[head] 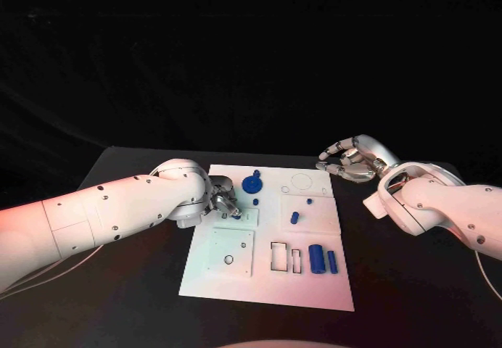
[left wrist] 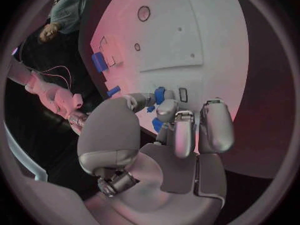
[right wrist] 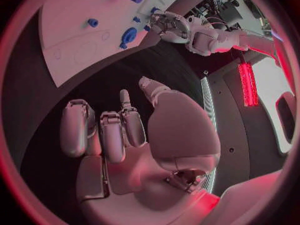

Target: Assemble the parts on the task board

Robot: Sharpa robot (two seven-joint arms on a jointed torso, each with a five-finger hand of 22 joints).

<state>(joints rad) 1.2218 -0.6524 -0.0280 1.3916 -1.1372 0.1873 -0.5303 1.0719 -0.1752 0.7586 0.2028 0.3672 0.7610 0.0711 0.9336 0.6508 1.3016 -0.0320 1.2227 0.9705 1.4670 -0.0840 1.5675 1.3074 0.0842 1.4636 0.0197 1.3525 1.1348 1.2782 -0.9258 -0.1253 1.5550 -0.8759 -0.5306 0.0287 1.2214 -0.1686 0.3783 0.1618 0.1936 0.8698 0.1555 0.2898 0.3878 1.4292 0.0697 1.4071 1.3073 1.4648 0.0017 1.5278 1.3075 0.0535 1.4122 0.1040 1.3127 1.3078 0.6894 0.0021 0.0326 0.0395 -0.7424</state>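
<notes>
Parts (head: 316,259) lie scattered across the board (head: 314,290) in the head view: a round blue one (head: 252,183) just beyond the left hand (head: 224,203), small pegs (head: 295,216) between the two hands, and two blue bars nearer the robot. That left hand is down over the board's left edge with its fingers drawn together. The right hand (head: 350,161) hovers off the board's far right corner, fingers curled in and holding nothing.

From the left wrist, the left hand (left wrist: 169,135) has its fingertips (left wrist: 186,119) closed round a small blue part (left wrist: 160,94), against the board (left wrist: 187,35); a slot (left wrist: 183,94) lies just beside it. To seat it well (my judgement), the hand should square the piece to its socket and press straight down, not loosening the pinch until it sits flush.

From the right wrist, the right hand (right wrist: 125,135) is curled and empty, with the board (right wrist: 69,30) and round part (right wrist: 129,35) well beyond its fingertips.
</notes>
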